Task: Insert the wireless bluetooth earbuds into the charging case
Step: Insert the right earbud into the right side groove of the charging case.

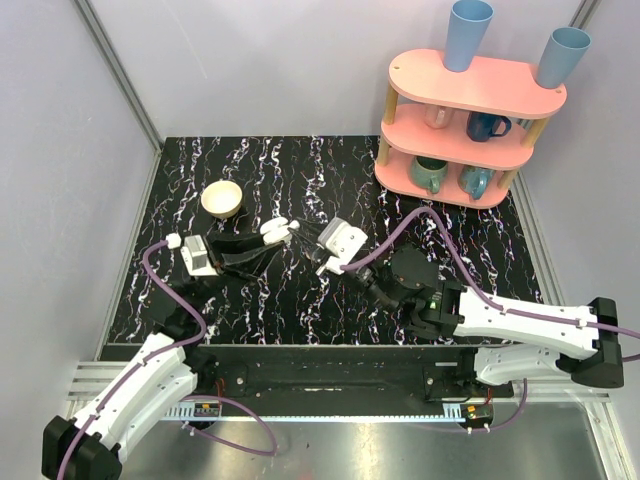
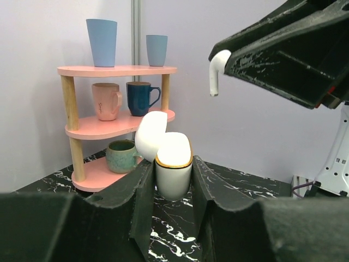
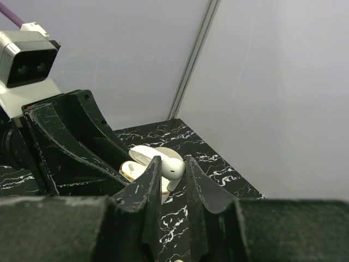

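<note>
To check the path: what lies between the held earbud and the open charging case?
Nothing: in the left wrist view the gap between the earbud and the charging case is bare, only wall behind.

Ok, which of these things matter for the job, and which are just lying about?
Job: case, lid open, held in left tool; earbud, held in right tool.
Lying about: bowl; shelf; mugs; cups.

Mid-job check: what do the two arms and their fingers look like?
The left arm and right arm have white shells, black joints and purple cables looping alongside. A green light glows on the right one. The fingers are black, wedge-shaped, scuffed whitish.
</note>
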Tool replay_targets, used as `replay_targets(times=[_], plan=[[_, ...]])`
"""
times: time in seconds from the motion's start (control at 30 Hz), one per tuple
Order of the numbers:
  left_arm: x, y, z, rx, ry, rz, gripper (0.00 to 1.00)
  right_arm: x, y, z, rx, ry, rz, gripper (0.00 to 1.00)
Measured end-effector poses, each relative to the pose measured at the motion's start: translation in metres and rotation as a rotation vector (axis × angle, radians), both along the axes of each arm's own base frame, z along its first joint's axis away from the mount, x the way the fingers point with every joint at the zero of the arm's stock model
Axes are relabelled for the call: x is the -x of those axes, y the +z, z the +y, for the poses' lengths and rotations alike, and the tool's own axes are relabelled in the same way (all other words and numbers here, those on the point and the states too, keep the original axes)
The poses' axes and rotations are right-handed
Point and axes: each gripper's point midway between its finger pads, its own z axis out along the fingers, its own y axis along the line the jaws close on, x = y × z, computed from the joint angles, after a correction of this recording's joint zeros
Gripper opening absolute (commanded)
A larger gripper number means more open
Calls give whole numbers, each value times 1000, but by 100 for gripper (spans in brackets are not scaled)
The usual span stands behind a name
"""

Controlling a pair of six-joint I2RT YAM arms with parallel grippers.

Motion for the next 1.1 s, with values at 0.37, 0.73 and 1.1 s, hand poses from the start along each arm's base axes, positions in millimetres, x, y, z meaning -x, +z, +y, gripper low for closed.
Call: replay_targets(times=[0.37, 0.73, 1.1], plan=[[1, 5, 0, 6, 0, -11, 0, -3, -26, 20, 64, 7, 16, 18], [-1, 4, 0, 5, -1, -10, 0, -5, -31, 25, 90, 0, 0, 18], [0, 3, -3, -2, -14, -8, 0, -7, -20, 22, 68, -15, -29, 18]])
